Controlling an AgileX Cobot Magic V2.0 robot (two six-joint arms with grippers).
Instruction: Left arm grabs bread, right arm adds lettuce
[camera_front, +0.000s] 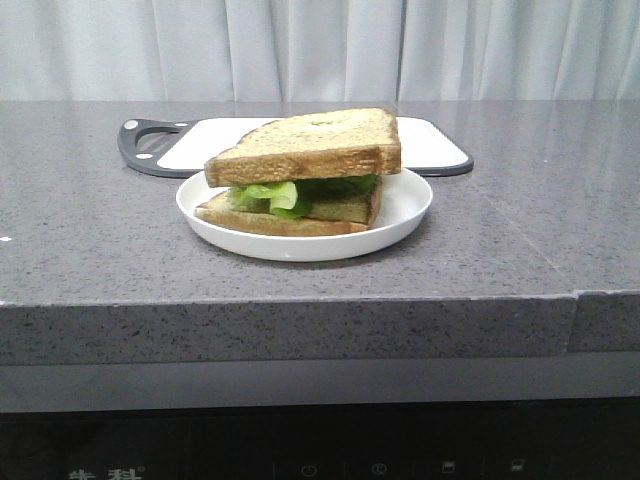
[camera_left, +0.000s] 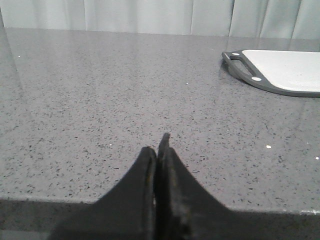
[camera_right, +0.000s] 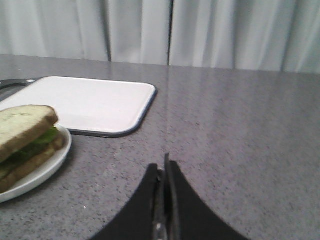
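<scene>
The thick bread (camera_front: 318, 146) lies on top of the lettuce (camera_front: 275, 195), which rests on a thinner slice (camera_front: 280, 218) in a white plate (camera_front: 400, 210). In the right wrist view the bread (camera_right: 22, 122), lettuce (camera_right: 40, 137) and plate (camera_right: 47, 167) show beside and beyond the fingers. My right gripper (camera_right: 164, 167) is shut and empty over bare counter. My left gripper (camera_left: 159, 145) is shut and empty over bare counter, away from the plate. Neither arm shows in the front view.
A white cutting board with a dark rim (camera_front: 440, 150) lies behind the plate; it also shows in the left wrist view (camera_left: 285, 70) and the right wrist view (camera_right: 90, 102). The grey speckled counter (camera_front: 100, 230) ends at a front edge. Curtains hang behind.
</scene>
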